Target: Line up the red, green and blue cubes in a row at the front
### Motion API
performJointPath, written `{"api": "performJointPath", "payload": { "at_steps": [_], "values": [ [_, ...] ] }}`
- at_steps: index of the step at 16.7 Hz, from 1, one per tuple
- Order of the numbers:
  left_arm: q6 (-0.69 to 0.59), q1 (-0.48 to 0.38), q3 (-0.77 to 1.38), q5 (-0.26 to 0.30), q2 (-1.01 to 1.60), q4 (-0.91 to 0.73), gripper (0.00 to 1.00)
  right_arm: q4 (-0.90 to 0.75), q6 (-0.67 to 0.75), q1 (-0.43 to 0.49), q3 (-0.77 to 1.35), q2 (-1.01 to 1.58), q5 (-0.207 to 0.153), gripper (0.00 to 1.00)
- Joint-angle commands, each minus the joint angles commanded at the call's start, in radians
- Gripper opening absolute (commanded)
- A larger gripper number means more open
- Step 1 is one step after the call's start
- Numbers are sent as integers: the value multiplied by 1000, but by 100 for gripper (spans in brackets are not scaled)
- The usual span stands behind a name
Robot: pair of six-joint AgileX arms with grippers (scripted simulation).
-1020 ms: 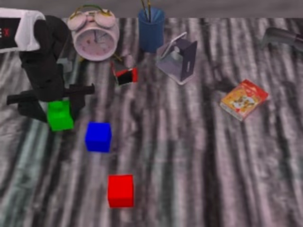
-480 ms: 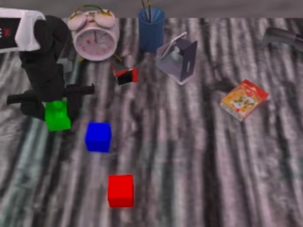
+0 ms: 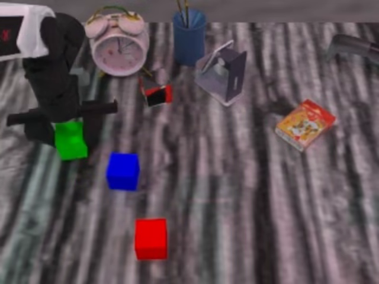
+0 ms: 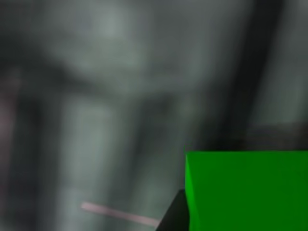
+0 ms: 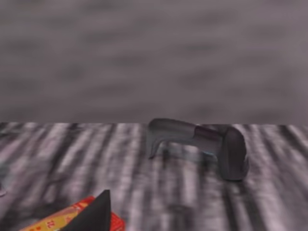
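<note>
My left gripper is shut on the green cube at the table's left side, and the cube hangs a little above the cloth. In the left wrist view the green cube fills the lower corner, with one dark finger against its side. The blue cube lies on the table to the right of the green one. Nearer the front, the red cube stands alone. My right arm is outside the top view; its gripper hovers parked near the card box.
Along the back stand a pink alarm clock, a blue pen cup, a small red-and-black folded object and a dark stand. A red-and-yellow card box and a grey scanner lie at the right.
The left gripper has shifted slightly left and toward the back with the green cube, which looks lifted. The blue and red cubes have not moved.
</note>
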Motion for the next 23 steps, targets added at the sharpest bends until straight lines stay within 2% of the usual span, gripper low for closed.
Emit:
{"api": "performJointPath", "payload": {
  "at_steps": [5, 11, 13, 16, 23],
  "values": [
    [-3, 15, 113, 0, -59, -181, 0, 0, 0, 0, 0, 0, 0, 100],
    [-3, 9, 125, -1, -66, -196, 0, 0, 0, 0, 0, 0, 0, 100],
    [-34, -26, 125, -1, -68, -199, 0, 0, 0, 0, 0, 0, 0, 100],
    [-138, -152, 117, -2, -79, -209, 0, 0, 0, 0, 0, 0, 0, 100],
    [-477, -601, 63, -3, -141, -226, 0, 0, 0, 0, 0, 0, 0, 100]
  ]
}}
